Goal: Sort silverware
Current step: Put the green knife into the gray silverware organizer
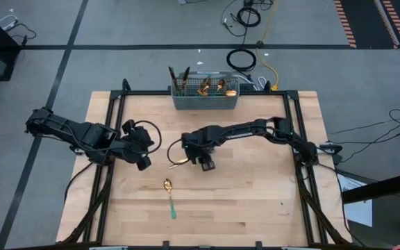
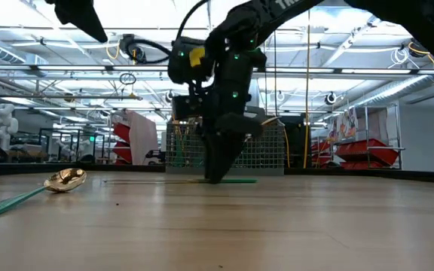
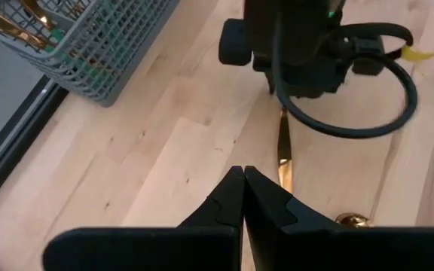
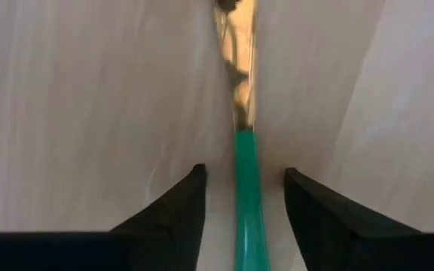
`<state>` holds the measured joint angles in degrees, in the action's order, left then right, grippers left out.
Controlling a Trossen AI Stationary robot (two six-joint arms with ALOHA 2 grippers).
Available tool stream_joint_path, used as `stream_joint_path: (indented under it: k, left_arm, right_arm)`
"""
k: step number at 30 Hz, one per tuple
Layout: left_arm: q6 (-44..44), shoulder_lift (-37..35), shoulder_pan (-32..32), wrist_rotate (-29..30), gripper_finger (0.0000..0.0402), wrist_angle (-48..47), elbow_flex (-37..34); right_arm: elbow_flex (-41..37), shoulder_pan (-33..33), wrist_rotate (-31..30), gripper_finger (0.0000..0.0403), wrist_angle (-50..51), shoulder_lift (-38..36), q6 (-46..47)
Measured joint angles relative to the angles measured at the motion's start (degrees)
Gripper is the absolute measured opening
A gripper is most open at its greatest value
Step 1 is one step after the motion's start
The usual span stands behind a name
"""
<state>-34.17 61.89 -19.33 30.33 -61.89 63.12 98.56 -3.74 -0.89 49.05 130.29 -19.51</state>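
Gold spoon (image 2: 65, 180) beside right gripper (image 2: 215, 178)

Two dark, near-black jointed arms. Black cable looped beside right gripper (image 1: 205, 162); green indicator lights and yellow tag seen on wrist housing. Left gripper (image 3: 242, 197): black, wedge-shaped, pointed fingers.

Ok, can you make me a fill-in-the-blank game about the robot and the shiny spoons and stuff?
1. The right gripper has its fingers ____ around a knife's green handle.
2. The left gripper's fingers are ____.
3. A spoon lies alone on the ____.
4. The sorted silverware stands in a grey ____.

Missing words: open; shut; table; basket
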Motion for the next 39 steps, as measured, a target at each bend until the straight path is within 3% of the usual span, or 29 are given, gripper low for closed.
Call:
stream_joint_path:
  k: [4,9,11,30,36,39]
  left_arm:
    - [-0.02,0.00,0.01,0.00,0.0011,0.17,-0.16]
    - [-0.02,-0.02,0.02,-0.02,0.0011,0.08,-0.18]
    - [0.00,-0.02,0.00,0.00,0.0011,-0.22,-0.18]
    - [0.07,-0.02,0.00,-0.04,0.0011,-0.61,-0.18]
    - [0.07,-0.02,-0.02,-0.04,0.0011,-0.62,-0.18]
    - [0.07,-0.02,-0.08,-0.04,0.0011,-0.59,-0.18]
  right_arm:
    - [0.06,-0.35,-0.11,0.0127,5.00,2.20,-3.82]
    - [-0.14,1.17,-3.40,0.0031,3.04,2.59,-5.28]
    - [-0.06,1.82,-5.13,0.0013,2.35,2.59,-5.09]
    - [3.83,-1.34,-5.57,0.0003,-2.28,-4.50,17.02]
    - [3.86,-2.20,-5.18,0.0002,-9.09,-6.76,20.71]
    - [3.92,-2.72,-5.59,0.0001,-10.85,-6.99,17.87]
